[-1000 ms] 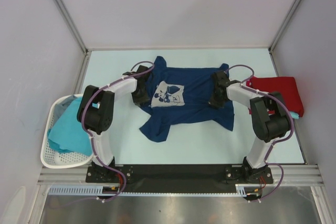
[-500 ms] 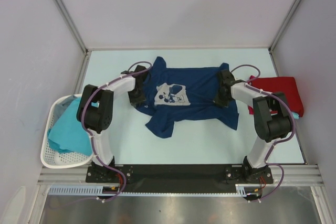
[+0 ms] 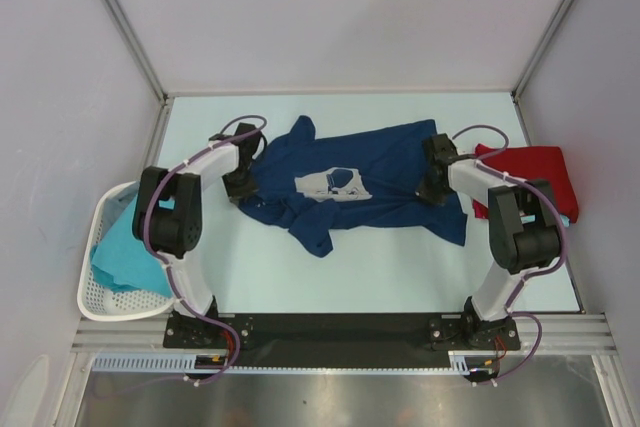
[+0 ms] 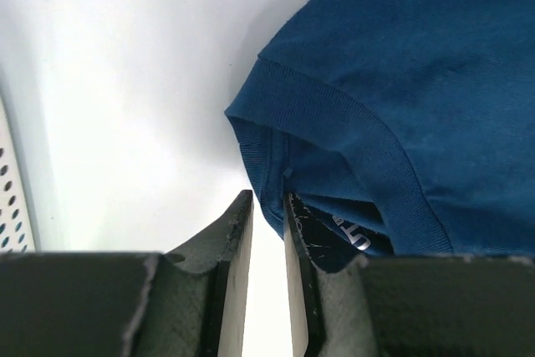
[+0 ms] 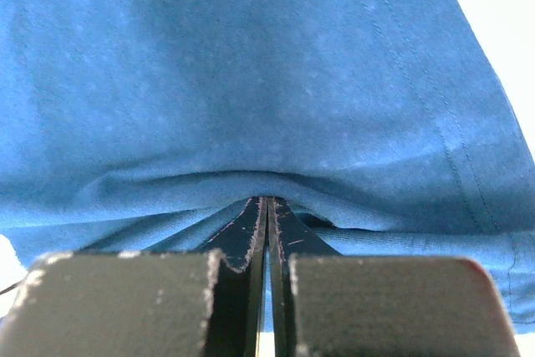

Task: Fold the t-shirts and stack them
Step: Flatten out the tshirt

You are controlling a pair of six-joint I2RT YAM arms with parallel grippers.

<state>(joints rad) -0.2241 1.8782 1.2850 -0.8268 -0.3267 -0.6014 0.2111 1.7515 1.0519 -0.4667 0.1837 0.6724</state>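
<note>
At mid-table, navy t-shirt (image 3: 350, 182) lies spread | I see right gripper (image 5: 267, 203) pinching its right edge | left gripper (image 4: 267, 205) narrowly parted, touching ribbed edge | open table (image 3: 400, 272) nearward.

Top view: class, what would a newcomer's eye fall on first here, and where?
A navy t-shirt with a pale chest print lies spread across the middle of the table, the left gripper and right gripper at its two ends. A red t-shirt lies at the right edge, and a white basket holding turquoise cloth sits at the left.
</note>
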